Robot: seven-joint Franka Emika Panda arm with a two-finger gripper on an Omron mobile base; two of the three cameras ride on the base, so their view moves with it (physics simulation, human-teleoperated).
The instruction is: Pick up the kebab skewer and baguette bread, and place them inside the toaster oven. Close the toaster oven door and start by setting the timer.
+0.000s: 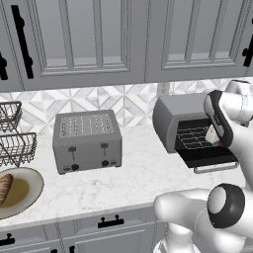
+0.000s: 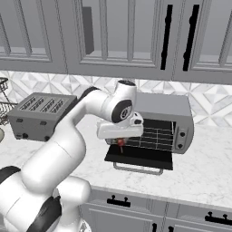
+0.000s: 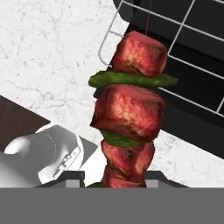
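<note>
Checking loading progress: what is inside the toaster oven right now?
Inside the toaster oven, a bare wire rack. The gripper holds the kebab skewer at the opening; the arm covers the left interior.

Oven [image 1: 170,111] mouth is open, door [image 2: 140,157] dropped flat on the counter [image 1: 133,173] in front of it, so the way in runs over the door and above the wire rack [image 2: 156,134]; the oven's side walls and roof bound the gap. The gripper [image 2: 120,140], clamped on the skewer [image 3: 130,109], hangs at the mouth's left side above the door. Wide bare counter between toaster [image 1: 87,140] and oven; baskets [image 1: 14,141] and plate [image 1: 22,190] crowd the far left, cabinets [image 1: 123,39] close off overhead.
</note>
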